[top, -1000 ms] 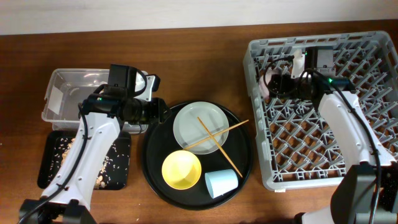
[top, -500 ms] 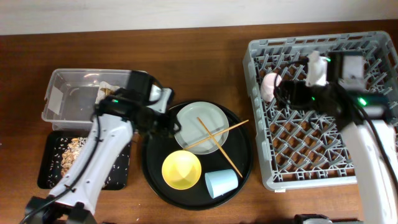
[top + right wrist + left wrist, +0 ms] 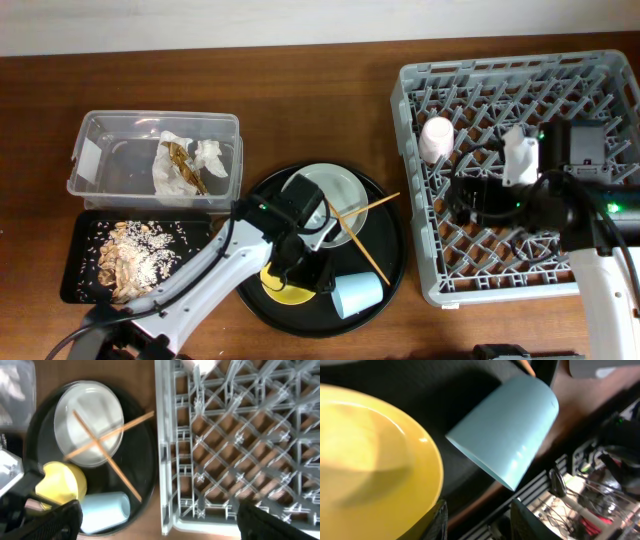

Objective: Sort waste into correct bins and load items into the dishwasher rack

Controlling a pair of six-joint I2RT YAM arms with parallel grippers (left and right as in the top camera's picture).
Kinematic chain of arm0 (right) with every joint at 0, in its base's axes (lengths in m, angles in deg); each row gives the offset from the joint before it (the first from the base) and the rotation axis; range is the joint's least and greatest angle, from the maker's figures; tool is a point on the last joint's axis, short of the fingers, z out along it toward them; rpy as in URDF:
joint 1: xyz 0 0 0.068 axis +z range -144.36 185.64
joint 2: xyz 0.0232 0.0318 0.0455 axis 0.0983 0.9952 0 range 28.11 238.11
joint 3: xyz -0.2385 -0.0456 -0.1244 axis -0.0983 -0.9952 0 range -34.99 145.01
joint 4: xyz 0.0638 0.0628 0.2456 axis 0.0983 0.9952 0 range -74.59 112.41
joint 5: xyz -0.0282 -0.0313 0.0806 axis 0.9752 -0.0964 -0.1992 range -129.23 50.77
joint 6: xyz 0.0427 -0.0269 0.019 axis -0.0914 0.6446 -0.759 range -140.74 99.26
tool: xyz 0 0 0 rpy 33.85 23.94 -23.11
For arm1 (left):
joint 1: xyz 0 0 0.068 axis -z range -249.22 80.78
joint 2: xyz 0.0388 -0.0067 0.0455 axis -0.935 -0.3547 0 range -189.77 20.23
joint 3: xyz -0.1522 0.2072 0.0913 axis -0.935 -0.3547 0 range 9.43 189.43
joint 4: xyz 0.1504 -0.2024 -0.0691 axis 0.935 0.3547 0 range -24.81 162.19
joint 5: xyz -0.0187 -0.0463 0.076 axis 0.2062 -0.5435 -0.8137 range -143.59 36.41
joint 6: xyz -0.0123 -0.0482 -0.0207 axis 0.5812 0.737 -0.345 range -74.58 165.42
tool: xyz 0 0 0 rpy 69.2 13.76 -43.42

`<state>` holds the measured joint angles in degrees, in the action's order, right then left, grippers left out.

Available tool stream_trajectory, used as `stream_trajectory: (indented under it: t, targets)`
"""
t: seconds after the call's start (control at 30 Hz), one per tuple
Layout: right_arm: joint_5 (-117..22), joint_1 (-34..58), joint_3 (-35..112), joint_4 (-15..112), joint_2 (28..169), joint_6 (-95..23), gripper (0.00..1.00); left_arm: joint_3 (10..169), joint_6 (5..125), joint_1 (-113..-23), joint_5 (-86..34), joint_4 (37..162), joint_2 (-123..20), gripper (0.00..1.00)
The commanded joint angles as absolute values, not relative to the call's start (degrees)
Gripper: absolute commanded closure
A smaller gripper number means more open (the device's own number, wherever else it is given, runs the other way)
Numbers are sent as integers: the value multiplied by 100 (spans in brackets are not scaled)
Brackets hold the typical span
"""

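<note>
Overhead and wrist views. My left fingers (image 3: 441, 522) are spread and empty over the yellow bowl (image 3: 283, 287), just beside the light-blue cup (image 3: 357, 294) lying on its side on the round black tray (image 3: 385, 235). My right fingers (image 3: 55, 520) are spread and empty above the dishwasher rack (image 3: 600, 80), which holds the pink cup (image 3: 437, 138) at its far left. The plate (image 3: 335, 185) carries crossed chopsticks (image 3: 375, 205). The napkin (image 3: 210, 153) and wrapper (image 3: 183, 160) lie in the clear tub (image 3: 95, 130), and the scraps (image 3: 135, 255) in the flat black tray (image 3: 75, 285).

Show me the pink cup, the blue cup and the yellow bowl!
pink cup (image 3: 436, 138): overhead view, its top side.
blue cup (image 3: 507, 435): left wrist view, its side wall.
yellow bowl (image 3: 365, 450): left wrist view, its inside.
</note>
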<state>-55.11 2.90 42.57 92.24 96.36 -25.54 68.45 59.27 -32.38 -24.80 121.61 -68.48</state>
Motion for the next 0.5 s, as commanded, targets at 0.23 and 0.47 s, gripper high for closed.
stream_trajectory:
  t: [0.23,0.47]
  targets:
    - [-6652,535,3312,10129,9607,-2093,96,6753,5879,-3182,-1796,12150,-6739,61]
    - [-7078,1444,2655,9596,9607,-2174,96,6301,6071,-3182,-1793,11744,-6739,61]
